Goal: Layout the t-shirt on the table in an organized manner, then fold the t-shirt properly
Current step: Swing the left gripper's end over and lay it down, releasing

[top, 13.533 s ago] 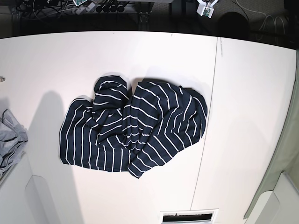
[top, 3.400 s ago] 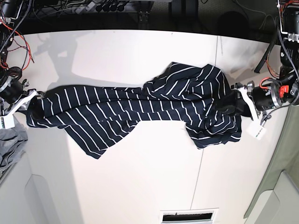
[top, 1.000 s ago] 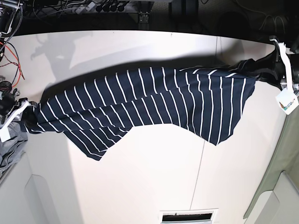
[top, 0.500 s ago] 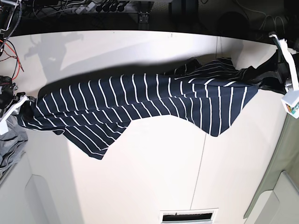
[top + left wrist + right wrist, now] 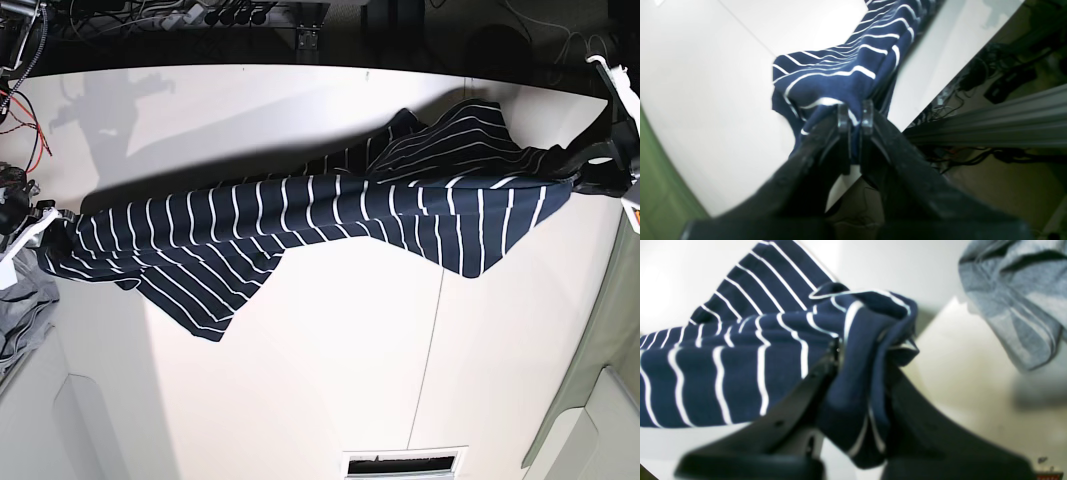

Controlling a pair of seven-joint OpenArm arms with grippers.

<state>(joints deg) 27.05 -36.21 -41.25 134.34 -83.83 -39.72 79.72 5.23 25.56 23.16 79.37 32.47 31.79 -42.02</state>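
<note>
Two ends pinched: left pincer (image 5: 850,115) and right pincer (image 5: 862,350) each clamp the t-shirt (image 5: 300,230), stretched across the counter (image 5: 300,400). Not laid flat yet, folding's all left.

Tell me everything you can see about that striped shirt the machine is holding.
The t-shirt is soft dark navy fabric with thin white stripes. It is stretched lengthwise across the white table, bunched at both ends. The left gripper pinches one end near the table's edge; the right gripper clamps the other, with fabric folded over its fingers, beside a grey cloth. The middle sags, a loose flap trailing toward the front.
</note>
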